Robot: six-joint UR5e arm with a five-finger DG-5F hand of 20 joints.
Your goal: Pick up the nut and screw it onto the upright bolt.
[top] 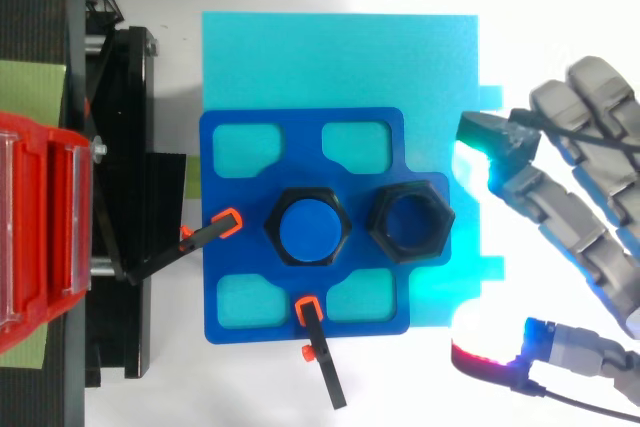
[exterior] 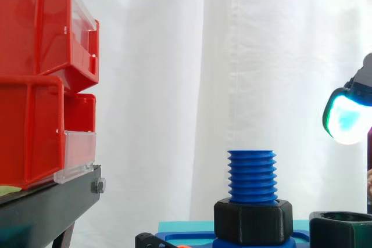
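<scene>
A blue threaded bolt (exterior: 251,175) stands upright on a blue plate (top: 232,277), with a black hex nut (exterior: 252,220) round its base. From above I see the bolt's round blue top (top: 306,229). A second, loose black nut (top: 410,221) lies on the plate just right of the bolt; its rim (exterior: 340,225) shows at the lower right of the side view. My hand (top: 575,217) hovers to the right of the plate, fingers spread and relaxed, holding nothing. One glowing fingertip (exterior: 347,119) hangs above and to the right of the loose nut.
The blue plate rests on a cyan mat (top: 340,57). Two black clamps with orange tips (top: 225,225) (top: 310,309) hold the plate at its left and front edges. Stacked red bins (exterior: 40,79) on a black stand (exterior: 46,201) rise at the left.
</scene>
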